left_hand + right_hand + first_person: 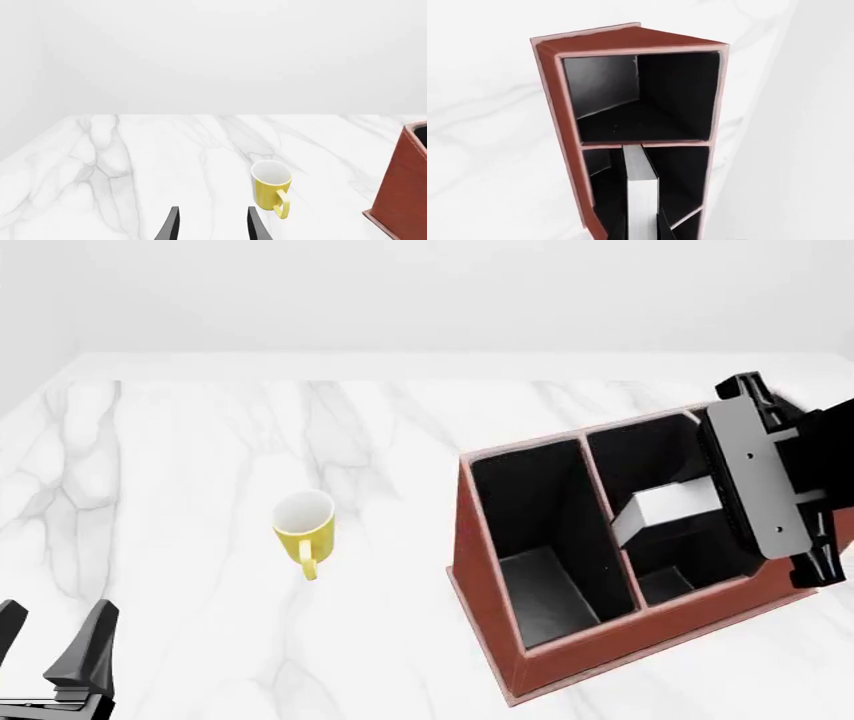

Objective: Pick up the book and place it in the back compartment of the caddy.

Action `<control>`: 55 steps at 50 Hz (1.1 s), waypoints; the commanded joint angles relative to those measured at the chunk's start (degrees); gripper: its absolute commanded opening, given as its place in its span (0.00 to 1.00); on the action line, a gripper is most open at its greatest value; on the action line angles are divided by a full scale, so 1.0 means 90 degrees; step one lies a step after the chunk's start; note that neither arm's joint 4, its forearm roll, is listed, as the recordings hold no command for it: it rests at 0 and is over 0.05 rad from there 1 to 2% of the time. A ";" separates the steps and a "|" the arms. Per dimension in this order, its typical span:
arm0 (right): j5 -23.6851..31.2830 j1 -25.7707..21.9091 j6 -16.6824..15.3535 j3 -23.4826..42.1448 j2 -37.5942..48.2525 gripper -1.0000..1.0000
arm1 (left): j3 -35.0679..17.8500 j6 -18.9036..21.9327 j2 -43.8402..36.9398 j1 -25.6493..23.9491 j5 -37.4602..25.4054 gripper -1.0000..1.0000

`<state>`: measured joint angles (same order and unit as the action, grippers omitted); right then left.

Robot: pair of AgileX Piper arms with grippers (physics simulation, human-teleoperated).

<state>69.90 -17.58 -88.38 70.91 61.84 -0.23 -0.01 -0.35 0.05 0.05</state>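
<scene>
Right claw (642, 227) pinched the book (640, 195) upright inside the red-brown caddy (483, 570), left claw (211, 225) spread wide over the marble surface (187, 460), yellow mug (303, 525) stood nearby

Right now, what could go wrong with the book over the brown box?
1. The book sits between the right fingers over the caddy, close to a divider wall. It might catch on that wall going down.
2. The caddy has several compartments. Let go in the wrong spot, and the book could land in one that isn't the back one.
3. The right arm hangs close over the caddy's rim and could bump it.
</scene>
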 commanded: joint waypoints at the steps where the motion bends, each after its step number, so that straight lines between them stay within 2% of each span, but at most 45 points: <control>1: -0.0013 0.0224 -0.0046 -0.0084 -0.0100 0.00 | 0.0000 0.0001 0.0001 -0.0001 0.0001 1.00; 5: -0.0061 0.0544 -0.0375 -0.0247 -0.0224 0.00 | 0.0000 -0.0001 0.0000 0.0000 0.0000 1.00; 15: -0.0258 0.0511 -0.0339 -0.0469 -0.0232 0.00 | 0.0000 -0.0002 0.0000 0.0000 0.0000 1.00; 19: -0.0416 0.0777 -0.0623 -0.0678 -0.0283 0.00 | 0.0000 0.0000 0.0000 0.0001 0.0000 1.00; 20: -0.0417 0.0777 -0.0623 -0.0679 -0.0283 0.00 | 0.0000 0.0000 0.0000 0.0001 0.0000 1.00; 22: -0.0409 0.0606 -0.0395 -0.0628 -0.0225 0.00 | 0.0000 -0.0001 -0.0001 0.0000 0.0000 1.00; 39: -0.0725 0.0563 -0.0257 -0.0841 -0.0032 0.00 | 0.0000 0.0000 0.0000 0.0001 0.0000 1.00; 45: -0.0803 0.0785 -0.0452 -0.0953 -0.0067 0.00 | 0.0000 -0.0002 0.0000 0.0000 0.0000 1.00; 55: -0.0890 0.0885 -0.0515 -0.0981 -0.0008 0.00 | 0.0000 -0.0001 0.0000 0.0001 0.0000 1.00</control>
<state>63.30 -10.69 -93.38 62.47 61.71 -0.23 -0.02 -0.35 0.05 0.05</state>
